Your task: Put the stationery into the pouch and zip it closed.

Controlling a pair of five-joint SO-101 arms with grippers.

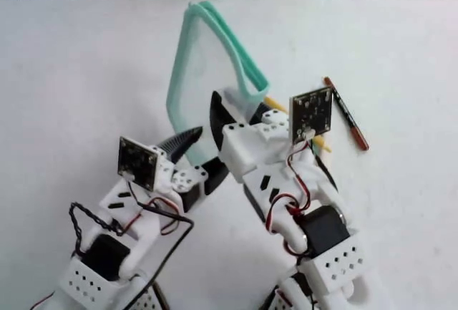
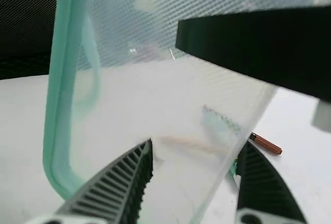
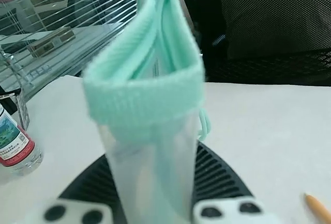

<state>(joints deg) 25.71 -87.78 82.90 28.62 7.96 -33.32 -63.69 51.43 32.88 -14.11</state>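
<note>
A see-through mesh pouch [image 1: 204,74] with mint-green edging stands upright on the table's middle. My right gripper [image 1: 218,120] is shut on its lower end, and the green edge [image 3: 147,87] rises straight up from between the jaws. My left gripper [image 2: 194,149] is open, its ribbed fingers [image 2: 124,182] on either side of the pouch's lower corner [image 2: 155,131]; in the high view it sits at the pouch's near edge [image 1: 187,144]. A red-brown pen [image 1: 347,113] lies on the table to the right. A yellow pencil [image 1: 323,145] is partly hidden under the right arm.
The white table [image 1: 71,74] stretches bare to the left and far right of the pouch. A water bottle [image 3: 15,144] stands off to one side in the right wrist view. Black mesh chairs [image 3: 269,22] stand beyond the table's far edge.
</note>
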